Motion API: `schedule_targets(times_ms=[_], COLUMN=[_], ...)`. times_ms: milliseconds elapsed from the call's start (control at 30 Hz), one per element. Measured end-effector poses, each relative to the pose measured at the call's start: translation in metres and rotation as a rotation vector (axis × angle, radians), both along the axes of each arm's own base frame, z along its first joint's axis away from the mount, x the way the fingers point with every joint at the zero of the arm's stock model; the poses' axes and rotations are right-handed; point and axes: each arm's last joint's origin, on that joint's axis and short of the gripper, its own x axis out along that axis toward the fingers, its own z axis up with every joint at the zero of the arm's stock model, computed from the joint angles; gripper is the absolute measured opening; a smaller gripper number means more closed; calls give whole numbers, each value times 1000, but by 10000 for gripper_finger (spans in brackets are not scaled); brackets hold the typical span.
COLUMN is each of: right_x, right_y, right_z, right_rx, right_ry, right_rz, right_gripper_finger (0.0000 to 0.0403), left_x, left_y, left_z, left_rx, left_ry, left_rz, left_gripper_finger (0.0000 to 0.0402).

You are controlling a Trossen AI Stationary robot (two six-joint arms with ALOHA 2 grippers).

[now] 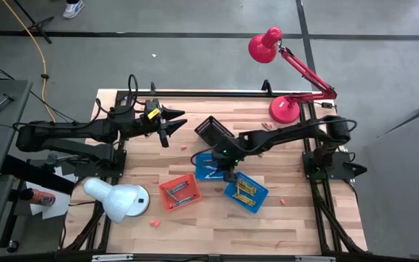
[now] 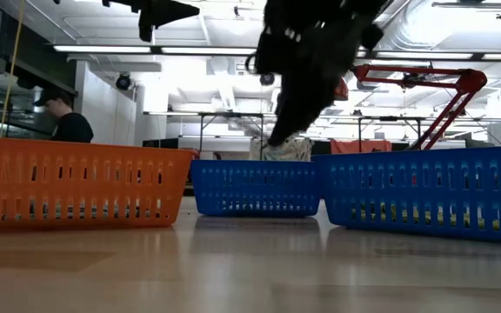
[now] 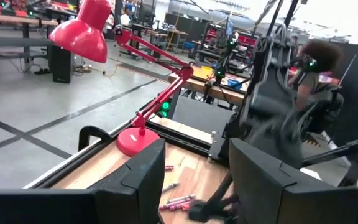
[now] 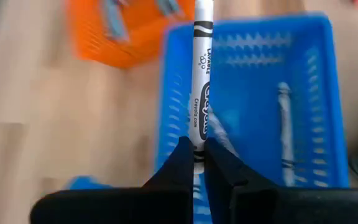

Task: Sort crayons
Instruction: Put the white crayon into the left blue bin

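My right gripper (image 1: 228, 164) is shut on a white crayon (image 4: 201, 74) and hangs over the middle blue basket (image 1: 209, 169), which holds two more pale crayons (image 4: 283, 134). In the low view the right gripper (image 2: 296, 104) is above that blue basket (image 2: 255, 187). A second blue basket (image 1: 246, 191) holds yellow crayons, and an orange basket (image 1: 179, 191) holds grey ones. My left gripper (image 1: 174, 125) is open and empty, raised above the table's far left part. Loose crayons (image 1: 268, 126) lie near the red lamp's base and also show in the left wrist view (image 3: 179, 202). My right gripper pinches the white crayon between its two fingertips, on the wrapper near one end (image 4: 197, 138). The crayon lies across the fingers and sticks out to one side. The fingers slant down from above. The crayon is lifted clear over the blue basket.
A black basket (image 1: 212, 131) stands at the far middle. A red desk lamp (image 1: 284, 109) stands at the far right and a white lamp (image 1: 116, 198) at the near left. Single crayons lie at the near right (image 1: 284, 200), the near left (image 1: 153, 223) and mid-table (image 1: 184, 148).
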Motion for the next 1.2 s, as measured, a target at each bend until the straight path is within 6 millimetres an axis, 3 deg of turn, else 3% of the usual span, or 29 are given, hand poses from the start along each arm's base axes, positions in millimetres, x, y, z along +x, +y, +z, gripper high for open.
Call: schedule_targets(times_ms=[167, 533, 700, 833, 967, 1100, 1200], right_x=[9, 5, -1, -5, -16, -41, -69], right_y=[-3, -3, -3, -3, -10, -23, -34], right_z=[-17, -16, -15, -3, 22, 53, 65], right_rx=[-93, -92, -93, -101, -118, -120, -110], right_ry=[53, 94, 140, 111, 94, 30, -19], right_rz=[-54, -28, -23, -11, 2, -44, -130], right_gripper_finger=[10, 14, 58, 115, 152, 162, 162], left_x=[0, 0, 0, 0, 0, 0, 0], left_y=[0, 0, 0, 0, 0, 0, 0], left_z=[0, 0, 0, 0, 0, 0, 0], left_rx=[-14, -14, -13, -13, -13, -13, -13], left_ry=[-4, -4, -4, -4, -4, -3, 1], left_rz=[0, 0, 0, 0, 0, 0, 0], left_gripper_finger=[165, 165, 165, 165, 165, 165, 165])
